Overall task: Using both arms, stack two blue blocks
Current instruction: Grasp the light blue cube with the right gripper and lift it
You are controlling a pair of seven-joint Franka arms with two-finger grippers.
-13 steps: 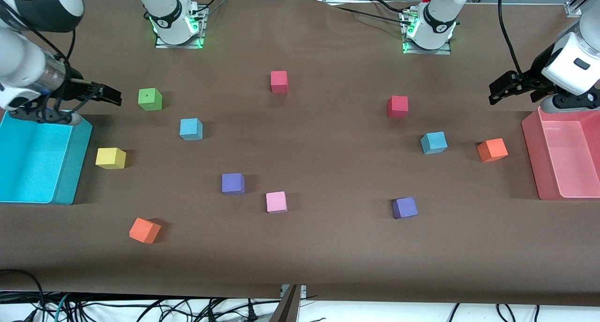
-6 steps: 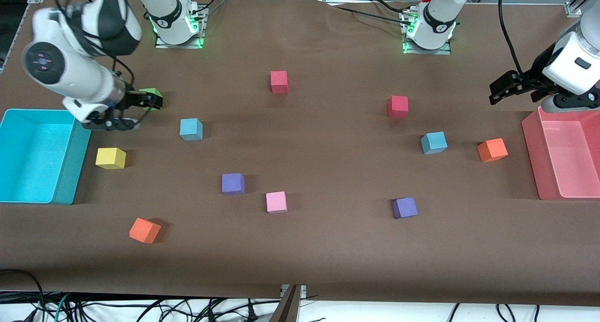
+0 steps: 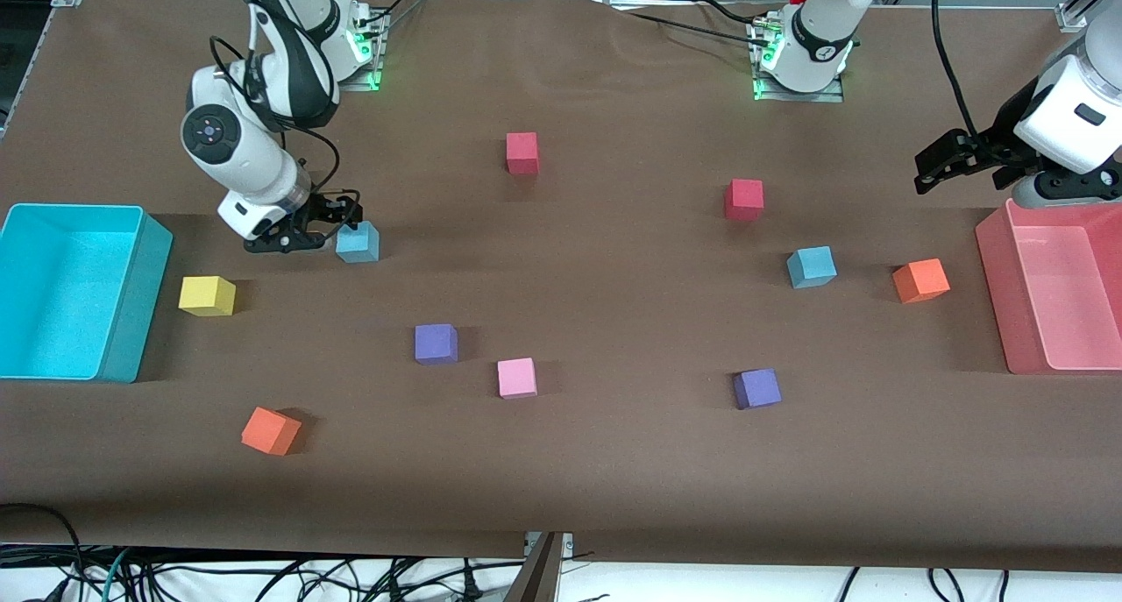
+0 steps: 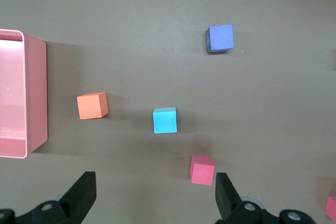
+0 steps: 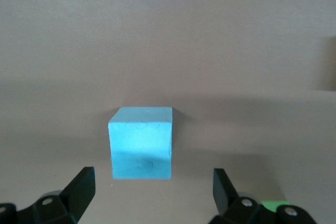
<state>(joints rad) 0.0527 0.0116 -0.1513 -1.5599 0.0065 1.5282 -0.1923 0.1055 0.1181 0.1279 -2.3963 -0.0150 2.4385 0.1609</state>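
Observation:
One blue block (image 3: 357, 241) lies toward the right arm's end of the table. It also shows in the right wrist view (image 5: 140, 142). My right gripper (image 3: 344, 215) is open and low, right beside this block, which lies just ahead of the jaws (image 5: 152, 188), not between them. The second blue block (image 3: 811, 266) lies toward the left arm's end and shows in the left wrist view (image 4: 165, 120). My left gripper (image 3: 922, 173) is open and empty, up in the air by the pink bin's corner, and waits (image 4: 155, 183).
A cyan bin (image 3: 151, 297) stands at the right arm's end and a pink bin (image 3: 993, 273) at the left arm's end. Loose cubes lie about: yellow (image 3: 207, 295), orange (image 3: 271, 430), purple (image 3: 436, 343), pink (image 3: 516, 378), purple (image 3: 756, 388), orange (image 3: 920, 279), red (image 3: 743, 199), red (image 3: 521, 152).
My right arm has swung from over the cyan bin, past the green cube, down to the nearby blue block. It now hides the green cube. The left arm has not moved.

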